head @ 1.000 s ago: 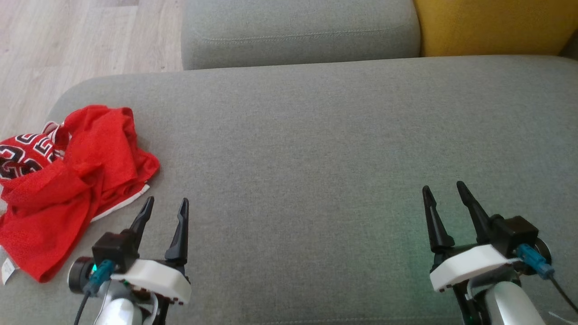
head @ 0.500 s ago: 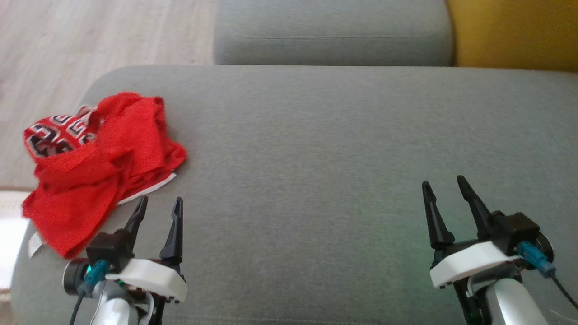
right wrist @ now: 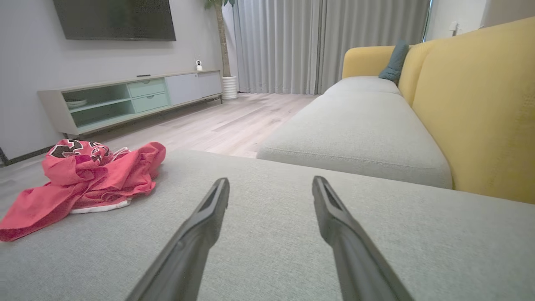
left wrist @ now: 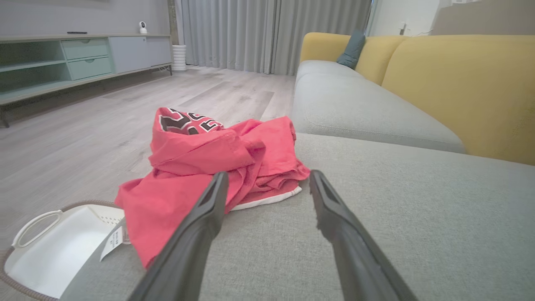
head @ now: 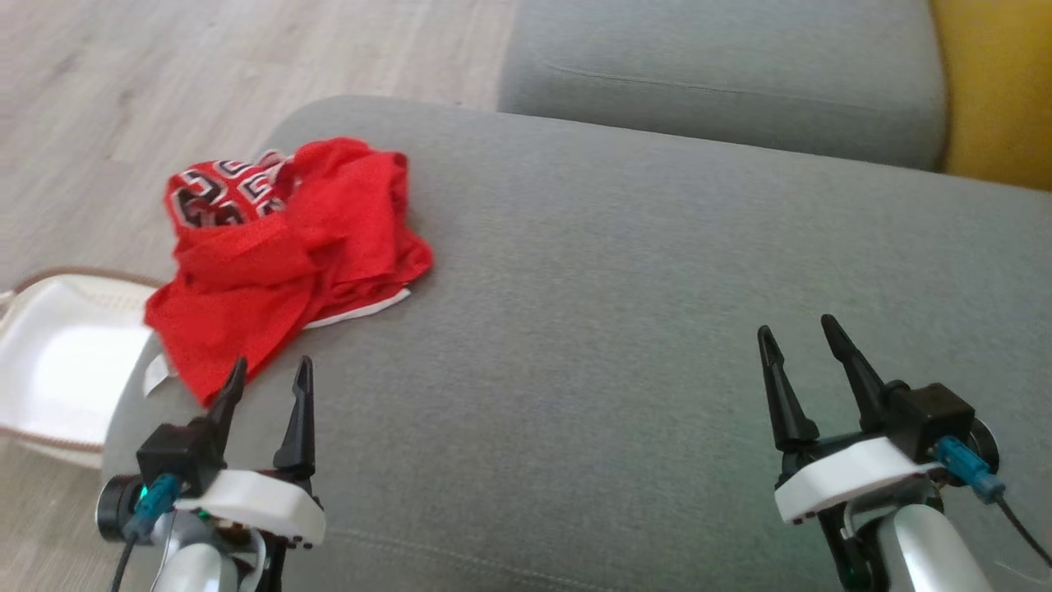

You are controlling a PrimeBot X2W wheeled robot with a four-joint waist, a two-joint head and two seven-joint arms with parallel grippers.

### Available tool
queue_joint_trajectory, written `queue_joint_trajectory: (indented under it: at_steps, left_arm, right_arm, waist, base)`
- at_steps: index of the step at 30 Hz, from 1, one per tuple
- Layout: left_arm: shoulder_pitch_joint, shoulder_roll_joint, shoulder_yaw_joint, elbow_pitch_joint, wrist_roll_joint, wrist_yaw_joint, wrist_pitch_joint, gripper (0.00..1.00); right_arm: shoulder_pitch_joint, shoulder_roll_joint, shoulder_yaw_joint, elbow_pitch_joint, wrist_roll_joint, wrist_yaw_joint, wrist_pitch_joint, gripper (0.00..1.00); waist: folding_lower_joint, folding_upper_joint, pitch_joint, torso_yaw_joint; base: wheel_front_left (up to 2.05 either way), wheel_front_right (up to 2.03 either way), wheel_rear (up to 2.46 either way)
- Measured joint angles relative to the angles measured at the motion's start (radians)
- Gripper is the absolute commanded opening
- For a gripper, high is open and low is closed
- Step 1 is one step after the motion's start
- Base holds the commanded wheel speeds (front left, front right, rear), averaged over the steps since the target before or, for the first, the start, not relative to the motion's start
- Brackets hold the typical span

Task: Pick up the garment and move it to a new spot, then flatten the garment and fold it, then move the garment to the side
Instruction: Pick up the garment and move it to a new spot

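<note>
The garment (head: 288,247) is a crumpled red jersey with black-and-white lettering, lying at the left end of the grey sofa cushion (head: 625,312); one corner hangs over the cushion's edge. My left gripper (head: 269,372) hovers just short of the jersey's near edge, open and empty. In the left wrist view the garment (left wrist: 217,163) sits right beyond the spread fingers (left wrist: 209,209). My right gripper (head: 797,330) is open and empty over bare cushion far to the right. In the right wrist view the garment (right wrist: 83,179) lies at the left.
A white basket (head: 57,362) with a brown rim stands on the wood floor (head: 123,90) below the cushion's left end. A second grey cushion (head: 723,74) and a yellow backrest (head: 998,90) lie beyond. A TV stand (right wrist: 133,98) lines the far wall.
The head camera has turned left, so the whole picture shifts right and the basket comes into sight. Both grippers stay open; the garment lies as before.
</note>
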Motion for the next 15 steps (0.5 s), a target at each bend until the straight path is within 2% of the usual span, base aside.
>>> queue_joint_trajectory:
  at_steps: [15]
  left_arm:
    - [0.0,0.002,0.021,-0.004,0.0,0.0,0.0,1.0]
  right_arm:
    - [0.0,0.006,0.008,-0.008,0.0,0.0,0.007,1.0]
  waist:
    - [0.0,0.0,-0.001,0.096]
  base:
    - [0.0,0.0,0.0]
